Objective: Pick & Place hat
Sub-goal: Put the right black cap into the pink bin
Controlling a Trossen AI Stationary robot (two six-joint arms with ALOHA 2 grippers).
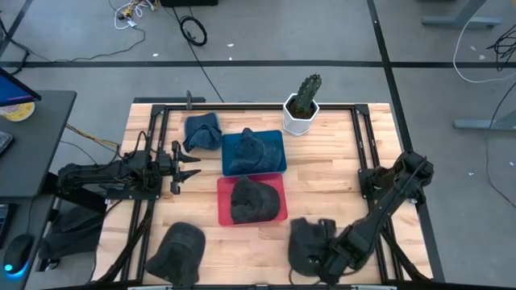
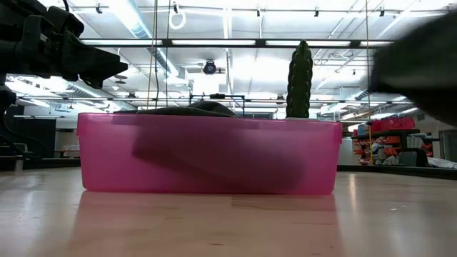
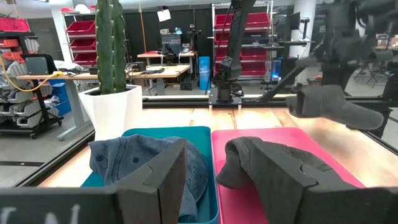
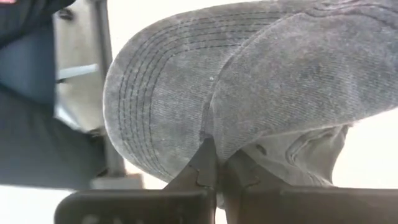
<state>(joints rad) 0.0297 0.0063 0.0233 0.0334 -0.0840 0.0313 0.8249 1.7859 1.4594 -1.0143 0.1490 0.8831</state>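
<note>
A dark grey cap (image 1: 306,242) is in my right gripper (image 1: 326,251), near the table's near edge, to the right of the pink bin (image 1: 280,211). In the right wrist view the cap (image 4: 261,81) fills the picture above my shut fingers. A second dark cap (image 1: 251,200) lies in the pink bin, and a blue cap (image 1: 248,149) lies in the blue bin (image 1: 276,141). My left gripper (image 1: 184,165) waits open at the table's left side, pointing toward the bins. My right gripper pinches the dark cap between its two shut fingers (image 4: 200,169), on a fold of cloth (image 4: 227,140) where the stitched brim (image 4: 149,106) meets the crown. In the left wrist view the cap (image 3: 329,106) hangs clear of the table.
Another blue cap (image 1: 201,131) lies on the table left of the blue bin, and another dark cap (image 1: 179,251) lies near the near-left corner. A cactus in a white pot (image 1: 302,109) stands at the far side. Bare wood lies right of the bins.
</note>
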